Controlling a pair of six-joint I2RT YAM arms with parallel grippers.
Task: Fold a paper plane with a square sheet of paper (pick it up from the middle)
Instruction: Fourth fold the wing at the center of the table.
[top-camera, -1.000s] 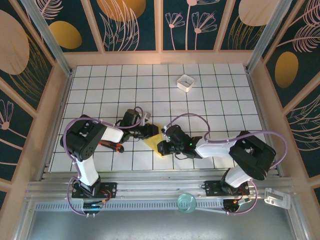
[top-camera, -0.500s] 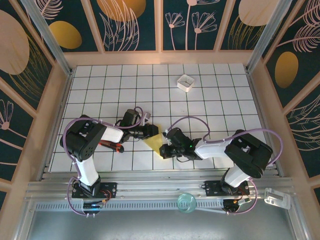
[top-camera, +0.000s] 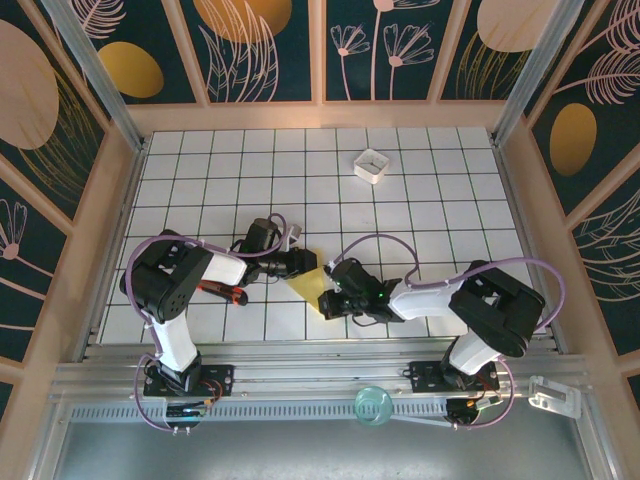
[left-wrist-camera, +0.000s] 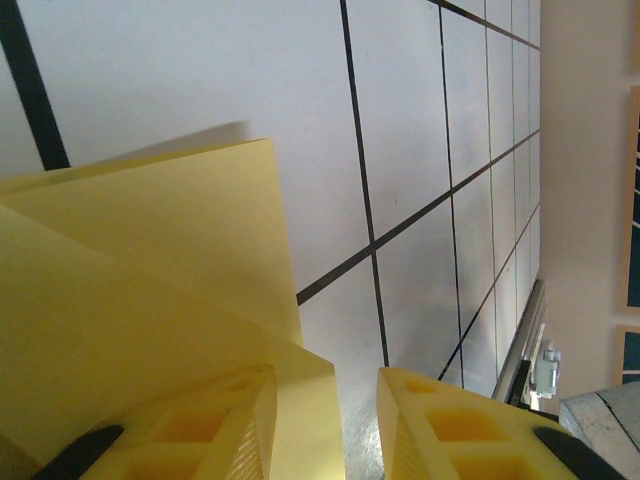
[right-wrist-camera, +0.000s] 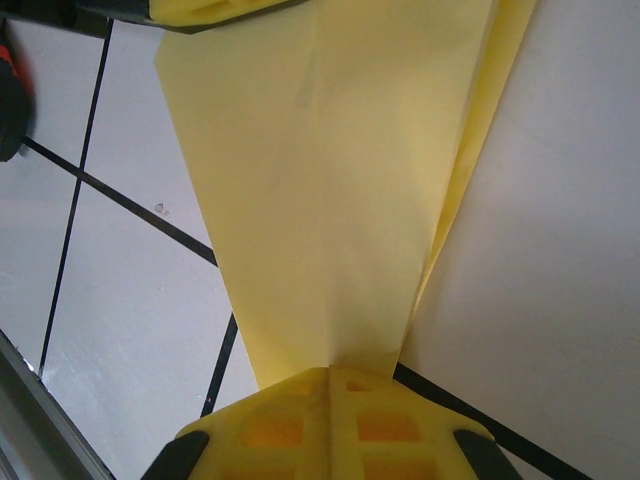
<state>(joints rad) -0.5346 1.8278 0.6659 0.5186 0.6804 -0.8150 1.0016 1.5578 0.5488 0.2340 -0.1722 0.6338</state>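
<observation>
Ok, white grid table (top-camera: 200, 170), dark floral walls (top-camera: 270, 50), small white box (top-camera: 371, 164) near the back, just right of centre. Paper (top-camera: 308, 284) sits mid-table near the front edge, between both grippers. Right gripper (right-wrist-camera: 330, 385) is clamped tight on its narrow end. Left gripper (left-wrist-camera: 325, 378) has its fingers apart at the opposite side, with the paper's edge reaching into the gap. Paper is yellow, folded into overlapping layers, tapering toward the right gripper.

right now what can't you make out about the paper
Top view: the left gripper and right gripper cover most of the paper, so its shape is unclear.
Right wrist: the paper's narrow end vanishes inside the shut right gripper.
Left wrist: the frame's left and bottom edges cut the paper off.
</observation>
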